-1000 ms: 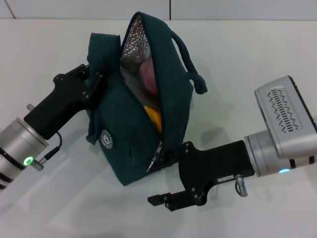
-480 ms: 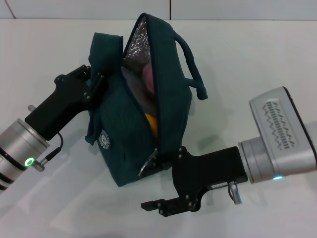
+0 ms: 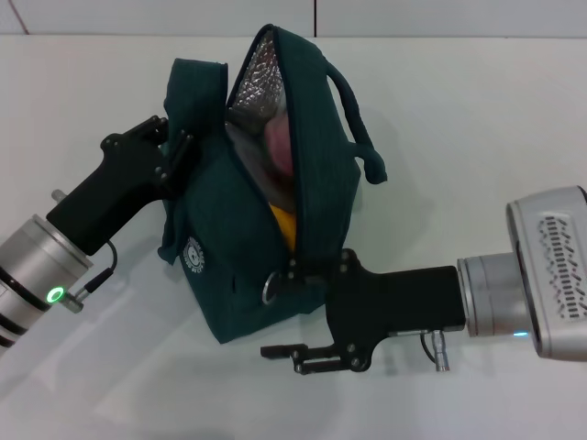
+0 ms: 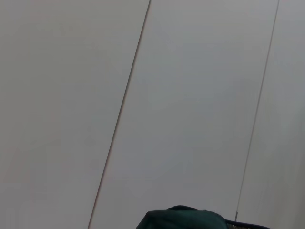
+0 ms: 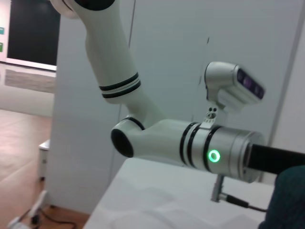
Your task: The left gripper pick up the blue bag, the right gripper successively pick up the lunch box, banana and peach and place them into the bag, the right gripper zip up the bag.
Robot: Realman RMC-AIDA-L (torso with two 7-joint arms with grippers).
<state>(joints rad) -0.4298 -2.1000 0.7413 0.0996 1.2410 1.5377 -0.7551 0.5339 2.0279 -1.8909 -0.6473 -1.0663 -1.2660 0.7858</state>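
The blue bag (image 3: pixel 229 257) stands tilted on the white table, its zip open along the top. Inside show silver lining, the pink peach (image 3: pixel 278 147) and a yellow bit of banana (image 3: pixel 284 225). The lunch box is not in sight. My left gripper (image 3: pixel 170 160) is shut on the bag's left side and holds it up. My right gripper (image 3: pixel 295 312) is open at the bag's near lower end, one finger against the bag by the zip's ring pull (image 3: pixel 272 288), the other finger (image 3: pixel 303 353) below, clear of it. The bag's edge shows in the left wrist view (image 4: pixel 181 218) and right wrist view (image 5: pixel 290 200).
The white table (image 3: pixel 477 119) spreads to the right and front of the bag. The bag's handle loop (image 3: pixel 358 119) hangs over its right side. The right wrist view shows my left arm (image 5: pixel 190 143) across the table.
My right gripper has risen slightly and turned level against the bag's lower end. The zip's ring pull now hangs in view. The bag has shifted slightly; the left arm has held still.
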